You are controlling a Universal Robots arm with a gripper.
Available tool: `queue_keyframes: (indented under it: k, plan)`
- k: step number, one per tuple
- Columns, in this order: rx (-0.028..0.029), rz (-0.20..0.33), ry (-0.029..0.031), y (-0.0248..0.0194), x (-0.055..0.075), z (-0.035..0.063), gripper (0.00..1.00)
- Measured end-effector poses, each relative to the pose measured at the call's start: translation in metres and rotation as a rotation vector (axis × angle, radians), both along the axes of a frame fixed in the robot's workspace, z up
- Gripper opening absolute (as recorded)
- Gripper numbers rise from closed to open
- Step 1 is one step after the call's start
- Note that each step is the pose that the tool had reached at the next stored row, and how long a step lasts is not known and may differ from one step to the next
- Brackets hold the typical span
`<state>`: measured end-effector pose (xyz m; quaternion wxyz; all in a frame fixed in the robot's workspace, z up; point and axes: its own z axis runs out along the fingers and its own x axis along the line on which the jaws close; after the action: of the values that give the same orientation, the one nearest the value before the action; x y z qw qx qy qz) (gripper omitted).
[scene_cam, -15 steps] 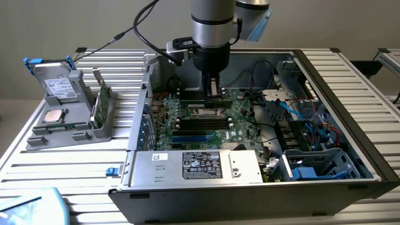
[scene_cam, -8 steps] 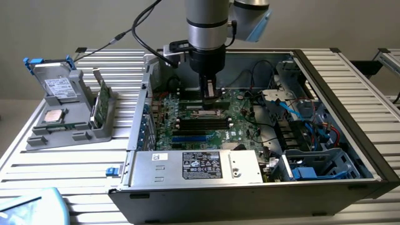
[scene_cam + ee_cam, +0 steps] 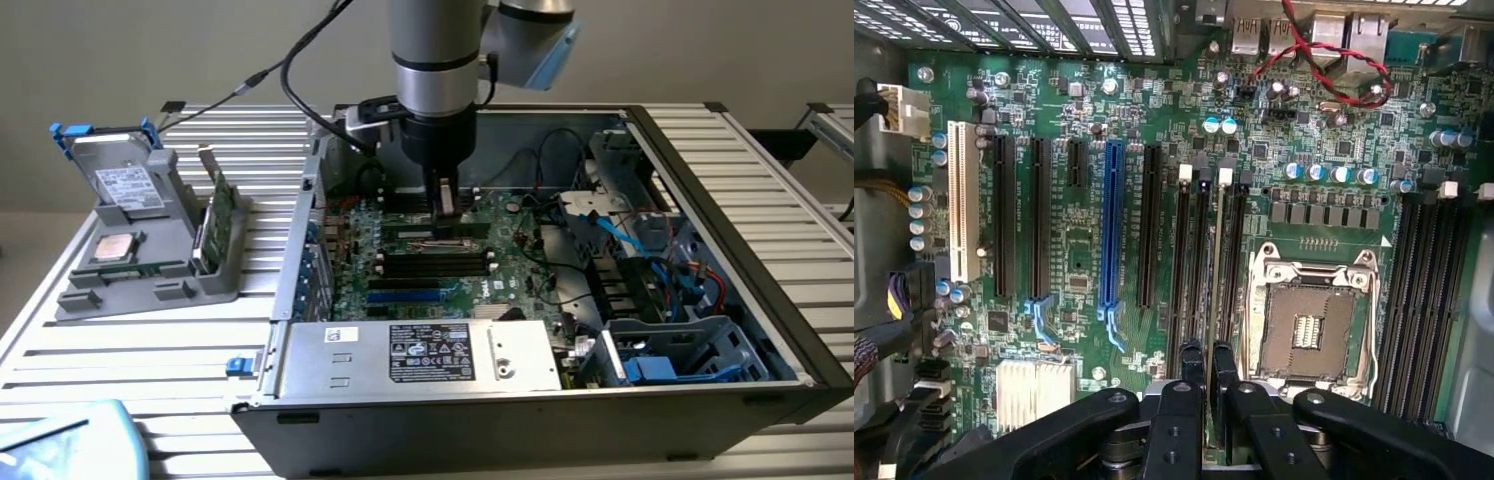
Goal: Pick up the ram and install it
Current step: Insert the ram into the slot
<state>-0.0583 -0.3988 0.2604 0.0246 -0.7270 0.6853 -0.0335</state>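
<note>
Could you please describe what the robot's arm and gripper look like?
The arm is a silver-grey cylinder with a black ring, topped by a joint with a light blue cap. Black cables loop away from its wrist. The gripper is black: a rounded body narrowing to two slim fingers, flanked in the wrist view by wider black links with small round holes.

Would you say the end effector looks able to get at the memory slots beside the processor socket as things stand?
Probably yes: the end effector hangs inside the open computer case, directly over the memory slots, and no cable crosses them; the red wires lie off by the rear ports.
</note>
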Motion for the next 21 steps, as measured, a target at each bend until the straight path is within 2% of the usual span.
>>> queue_keyframes:
  k: [5,12,15,21]
  plan:
    - [0.0001,0.0,-0.0051,-0.0018,-0.001,-0.0085,0.15]
    - [0.0001,0.0,-0.0099,-0.0099,-0.001,-0.0213,0.15]
    - [0.0,0.0,-0.0137,-0.0104,-0.001,-0.0242,0.15]
    - [0.0001,0.0,-0.014,-0.0103,0.0,-0.0305,0.15]
